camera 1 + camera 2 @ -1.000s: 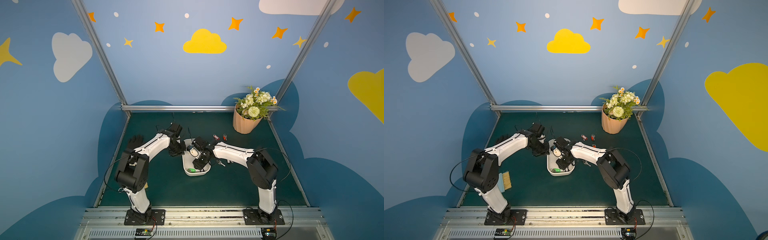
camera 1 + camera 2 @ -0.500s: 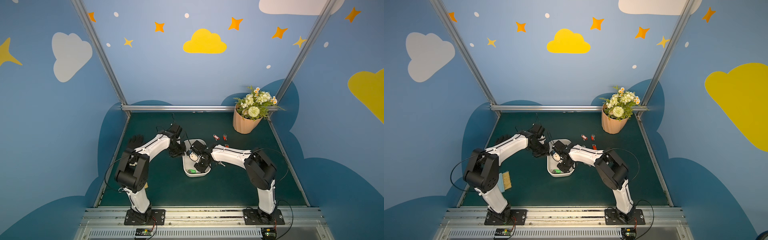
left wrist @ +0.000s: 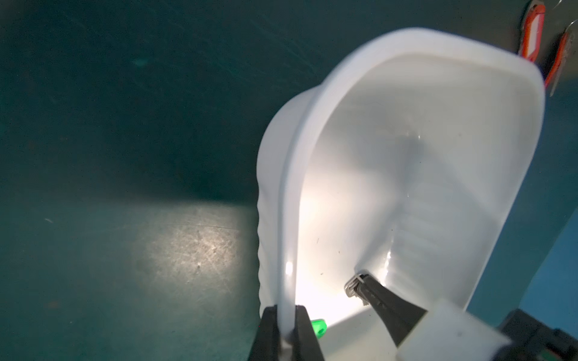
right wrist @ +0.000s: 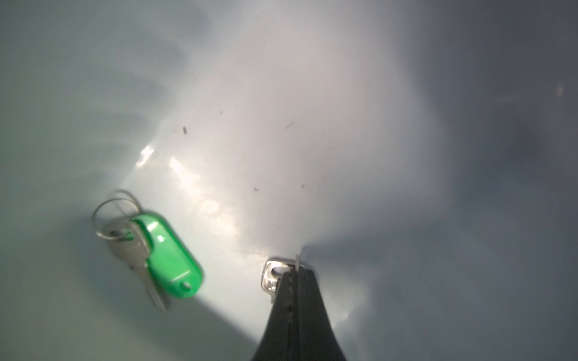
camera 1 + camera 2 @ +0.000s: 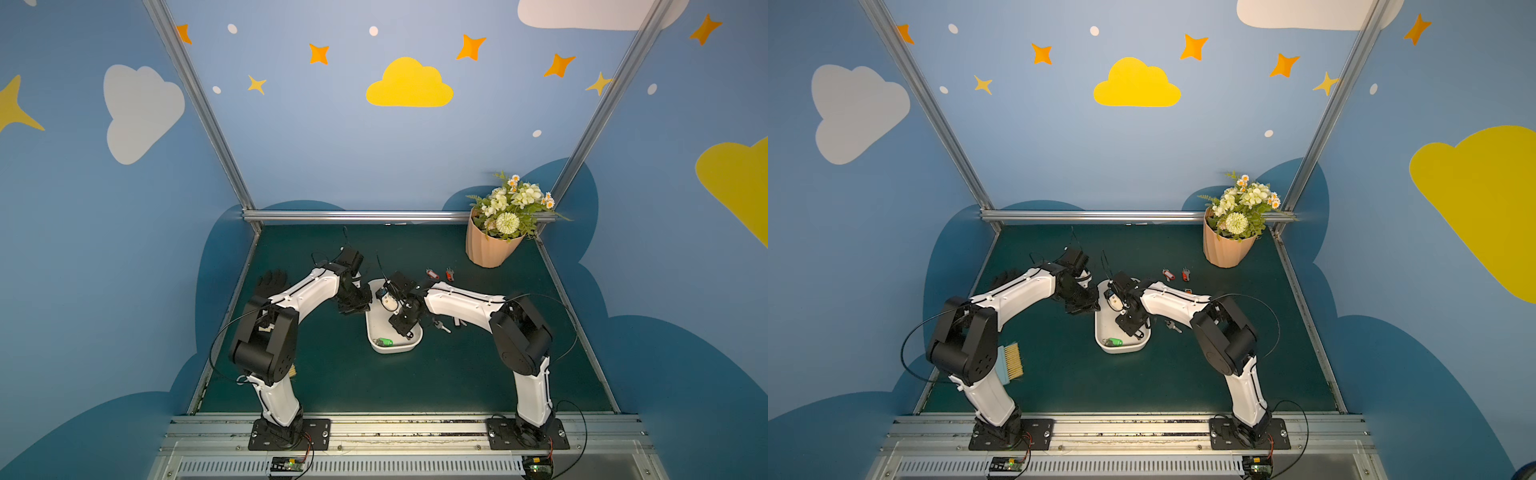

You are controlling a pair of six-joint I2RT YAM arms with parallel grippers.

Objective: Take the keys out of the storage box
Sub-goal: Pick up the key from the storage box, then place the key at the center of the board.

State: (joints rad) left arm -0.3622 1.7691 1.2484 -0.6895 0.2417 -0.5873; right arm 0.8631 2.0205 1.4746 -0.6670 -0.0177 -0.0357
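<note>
Keys (image 5: pixel 432 274) lie outside already. Right gripper (image 4: pixel 295 275) pinches a silver key (image 4: pixel 271 278) in the box (image 5: pixel 395 350), left gripper (image 3: pixel 286 325) its rim; green key (image 4: pixel 169 253) waits.

peach flower pot (image 5: pixel 489 251), brush (image 5: pixel 1010 360), blk glove (image 5: pixel 272 281)

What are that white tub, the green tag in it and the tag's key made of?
The storage box looks like thin, glossy white plastic: light glows through its wall. The green tag seems smooth moulded plastic, with a shiny highlight. Its key looks like silvery metal, dull grey with cut teeth.
</note>
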